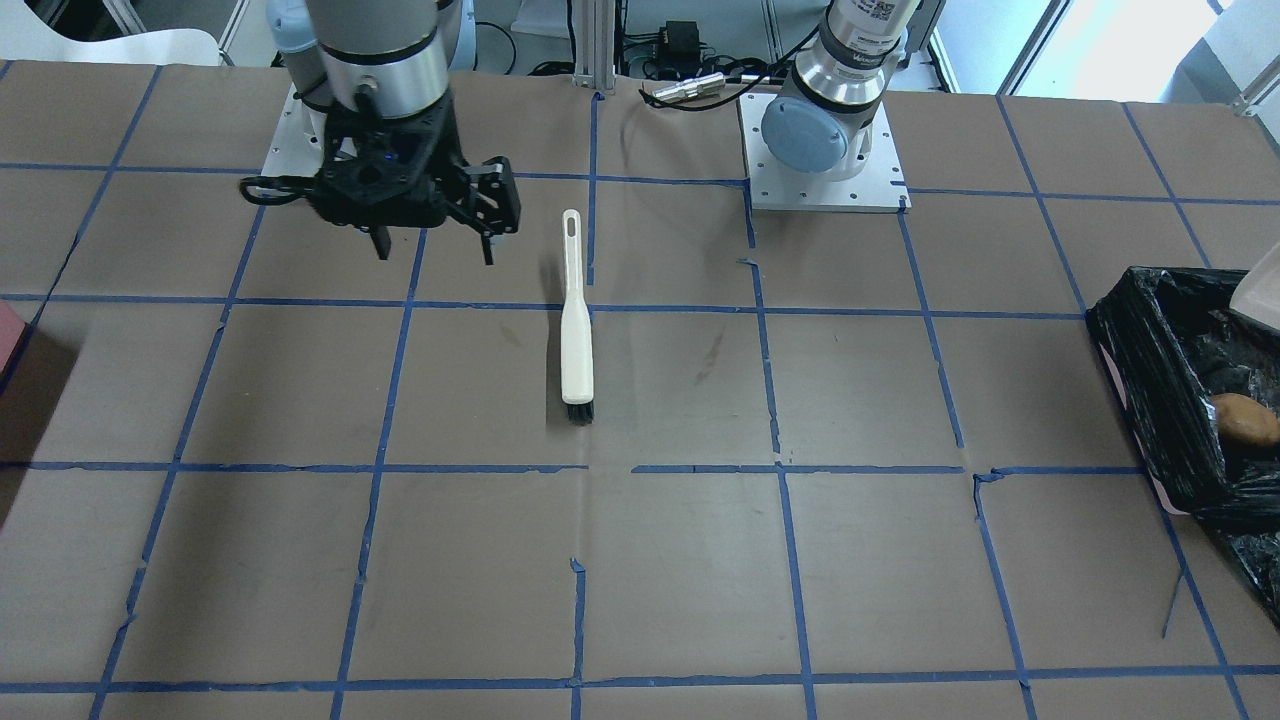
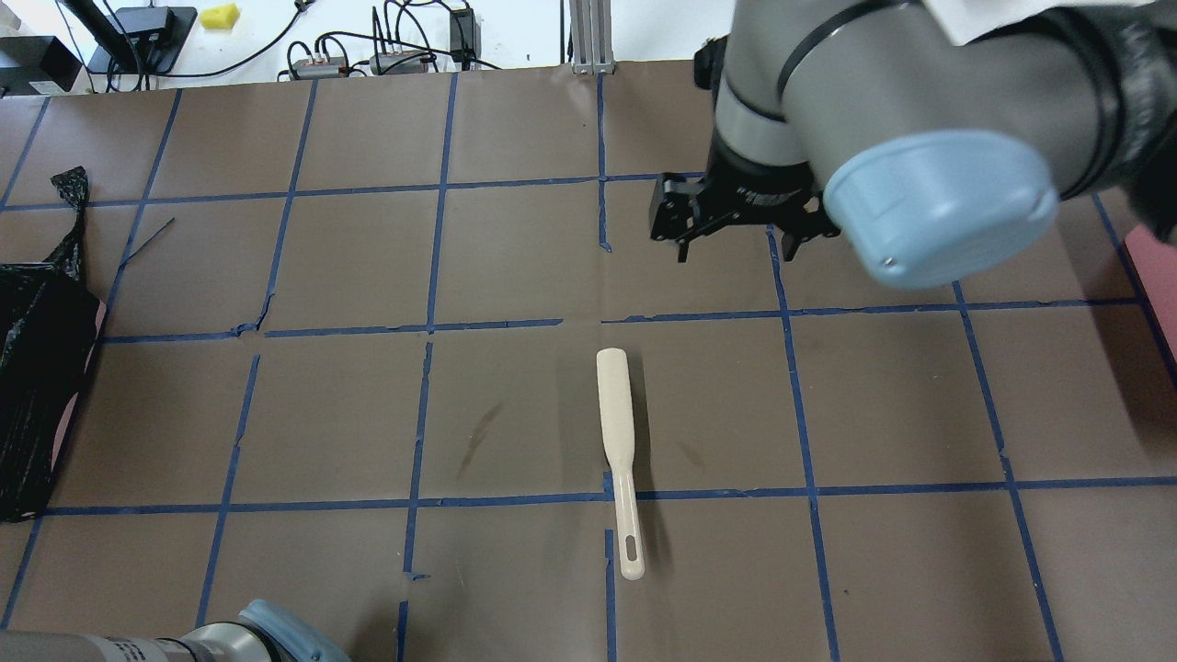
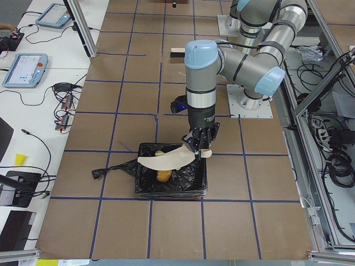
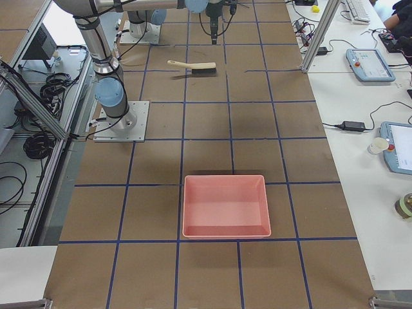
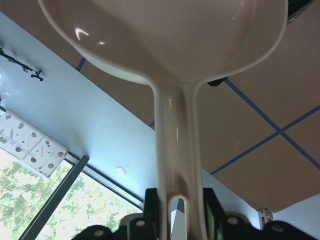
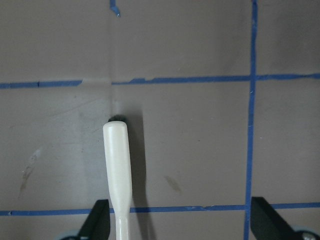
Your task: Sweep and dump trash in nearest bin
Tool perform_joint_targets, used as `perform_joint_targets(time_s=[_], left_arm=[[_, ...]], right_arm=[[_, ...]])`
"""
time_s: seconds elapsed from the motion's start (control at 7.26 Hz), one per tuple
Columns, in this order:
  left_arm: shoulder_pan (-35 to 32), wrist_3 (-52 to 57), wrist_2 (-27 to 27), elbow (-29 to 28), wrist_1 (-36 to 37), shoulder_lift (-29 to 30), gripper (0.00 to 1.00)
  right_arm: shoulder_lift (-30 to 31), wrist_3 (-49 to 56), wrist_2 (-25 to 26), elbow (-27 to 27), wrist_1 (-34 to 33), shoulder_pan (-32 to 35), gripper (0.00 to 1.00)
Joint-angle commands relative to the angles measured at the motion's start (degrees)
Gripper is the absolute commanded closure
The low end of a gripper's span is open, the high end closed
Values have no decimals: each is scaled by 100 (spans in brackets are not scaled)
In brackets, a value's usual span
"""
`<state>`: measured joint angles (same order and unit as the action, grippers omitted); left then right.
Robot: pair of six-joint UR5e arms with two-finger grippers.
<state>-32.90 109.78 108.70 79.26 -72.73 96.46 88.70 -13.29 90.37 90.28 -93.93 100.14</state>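
So here's where we're at: our left arm [image 3: 201, 83] reaches out with its wrist pointing down at a slant over the bin [image 3: 143, 180], which sits at the 9 o'clock edge of the table [image 2: 515, 257] in the overhead view. The left gripper [image 3: 197, 148] is clamped tight on the handle of the cream dustpan [image 3: 166, 160], which hangs tilted above the black liner. The trash [image 1: 1245, 420] we can spot lies inside the bin. Our right arm [image 2: 828, 92] is bent over, wrist down. The right gripper [image 1: 435, 252] hovers with fingers spread wide, holding nothing. In the overhead view it's at roughly 1 o'clock of the brush [image 2: 616, 432], which lies flat on the table.
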Motion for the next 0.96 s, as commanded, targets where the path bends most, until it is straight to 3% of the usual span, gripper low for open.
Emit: perform_joint_targets(time_s=[0.0,0.83], left_arm=[[-390,-314,-77,45,-110,-92,98],[-2366,-2169,-383,501,-197,-23,98]], right_arm=[[33,753,-2,-422,654,-827,0],[34,854,68,-388,683,-891,0]])
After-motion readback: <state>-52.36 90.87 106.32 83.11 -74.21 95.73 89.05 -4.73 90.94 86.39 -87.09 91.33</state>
